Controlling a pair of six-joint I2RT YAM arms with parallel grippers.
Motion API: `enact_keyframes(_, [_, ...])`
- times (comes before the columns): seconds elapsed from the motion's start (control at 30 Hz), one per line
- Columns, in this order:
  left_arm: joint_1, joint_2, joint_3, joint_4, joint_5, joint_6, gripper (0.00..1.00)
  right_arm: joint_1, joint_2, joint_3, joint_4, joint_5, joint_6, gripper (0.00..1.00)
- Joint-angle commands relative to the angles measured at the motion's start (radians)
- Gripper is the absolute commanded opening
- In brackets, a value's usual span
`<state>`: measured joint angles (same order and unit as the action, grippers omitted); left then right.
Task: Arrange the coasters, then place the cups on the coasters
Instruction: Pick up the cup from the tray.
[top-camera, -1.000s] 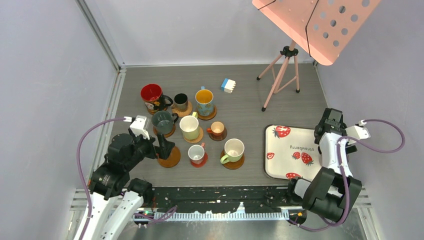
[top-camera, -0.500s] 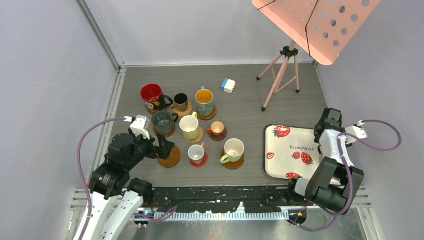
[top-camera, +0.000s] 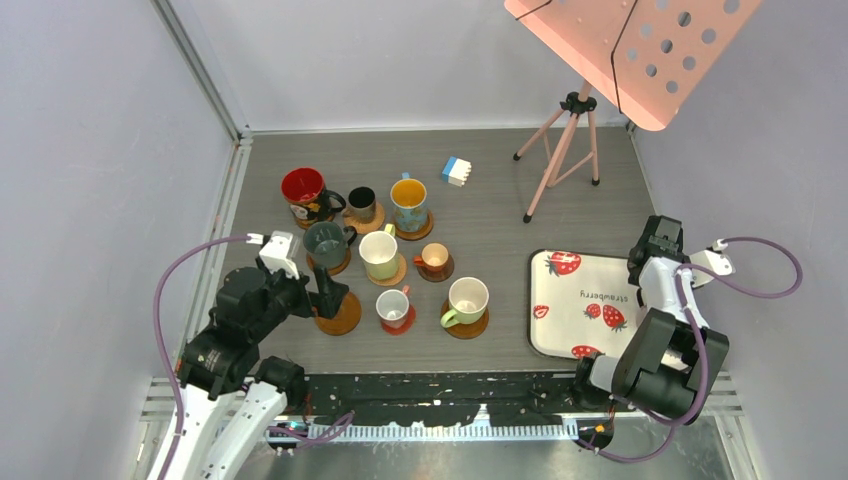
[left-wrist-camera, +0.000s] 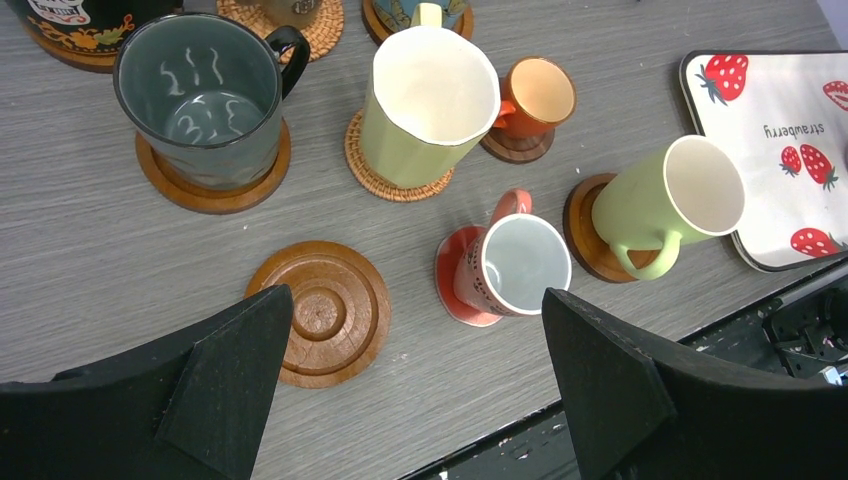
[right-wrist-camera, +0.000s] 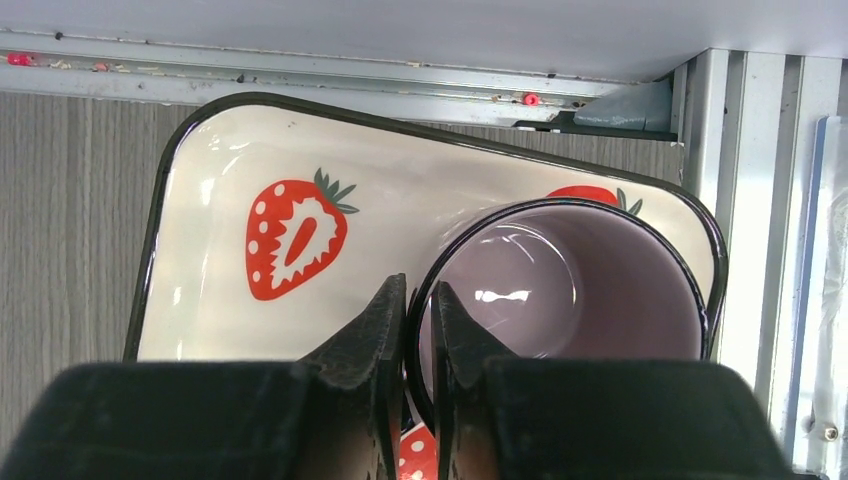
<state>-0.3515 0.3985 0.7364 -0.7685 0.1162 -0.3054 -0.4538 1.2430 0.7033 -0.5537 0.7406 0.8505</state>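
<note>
Several cups stand on coasters at the left of the table, among them a red-inside cup (top-camera: 304, 188), a dark green cup (top-camera: 324, 242), a cream cup (top-camera: 378, 252) and a light green cup (top-camera: 467, 298). One brown wooden coaster (left-wrist-camera: 322, 312) lies bare at the front left (top-camera: 340, 315). Just above it hangs my left gripper (left-wrist-camera: 416, 293), open and holding nothing. My right gripper (right-wrist-camera: 419, 290) is over the strawberry tray (right-wrist-camera: 220, 200), shut on the rim of a black cup with a lilac inside (right-wrist-camera: 600, 290), one finger inside and one outside. My right arm hides that cup in the top view.
A blue-and-white block (top-camera: 457, 170) lies behind the cups. A pink tripod stand (top-camera: 565, 150) with a perforated pink panel rises at the back right. The tray (top-camera: 570, 300) sits near the right wall and the front rail. Walls close the left and right sides.
My right gripper's jaws have closed on the cup's rim, and its arm has shifted slightly over the tray. The left arm has not moved.
</note>
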Motion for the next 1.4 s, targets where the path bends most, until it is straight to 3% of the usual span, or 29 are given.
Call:
enact_keyframes(0.0, [-0.003, -0.02, 0.039, 0.018, -0.004, 0.017, 0.99, -0.004, -0.036, 0.039, 0.003, 0.036, -0.031, 0.07])
enact_keyframes(0.33, [-0.003, -0.031, 0.038, 0.015, -0.015, 0.015, 0.99, -0.003, -0.124, 0.1, -0.006, -0.017, -0.168, 0.05])
enact_keyframes(0.6, [-0.003, -0.033, 0.038, 0.012, -0.028, 0.013, 0.99, 0.041, -0.226, 0.155, 0.009, -0.168, -0.308, 0.05])
enact_keyframes(0.97, [-0.003, -0.016, 0.043, 0.0, -0.059, 0.009, 0.99, 0.25, -0.381, 0.199, -0.101, -0.331, -0.382, 0.05])
enact_keyframes(1.37, [-0.003, 0.034, 0.066, -0.041, -0.154, -0.008, 0.99, 0.588, -0.519, 0.214, -0.123, -0.381, -0.393, 0.05])
